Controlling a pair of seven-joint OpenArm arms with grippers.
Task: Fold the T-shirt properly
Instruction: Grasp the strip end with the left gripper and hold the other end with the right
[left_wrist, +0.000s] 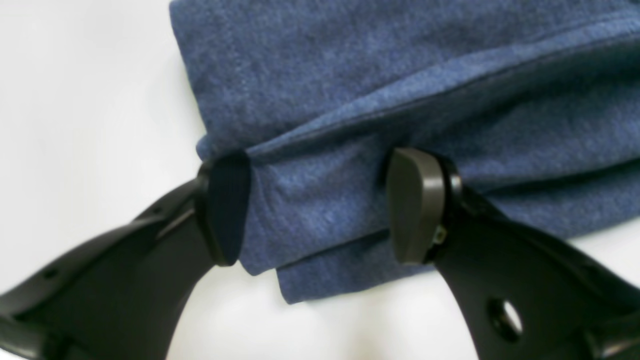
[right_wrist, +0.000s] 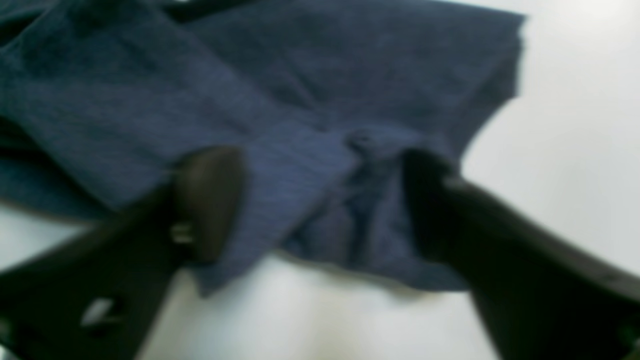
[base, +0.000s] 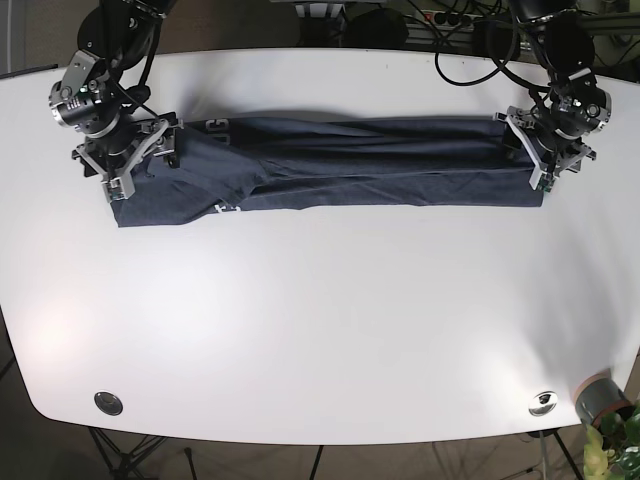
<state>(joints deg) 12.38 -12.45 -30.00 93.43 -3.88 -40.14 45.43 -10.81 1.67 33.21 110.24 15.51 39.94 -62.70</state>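
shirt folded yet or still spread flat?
Partly folded: the T-shirt lies as a long narrow band on the table, layered edges visible in the left wrist view.

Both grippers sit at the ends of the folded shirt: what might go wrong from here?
1. The left gripper is open, straddling several stacked layers at the T-shirt corner; closing may catch only some, so the fold could slip apart.
2. The right gripper end looks bunched and uneven, with a sleeve flap spreading wider than the rest, so the next fold may come out crooked.
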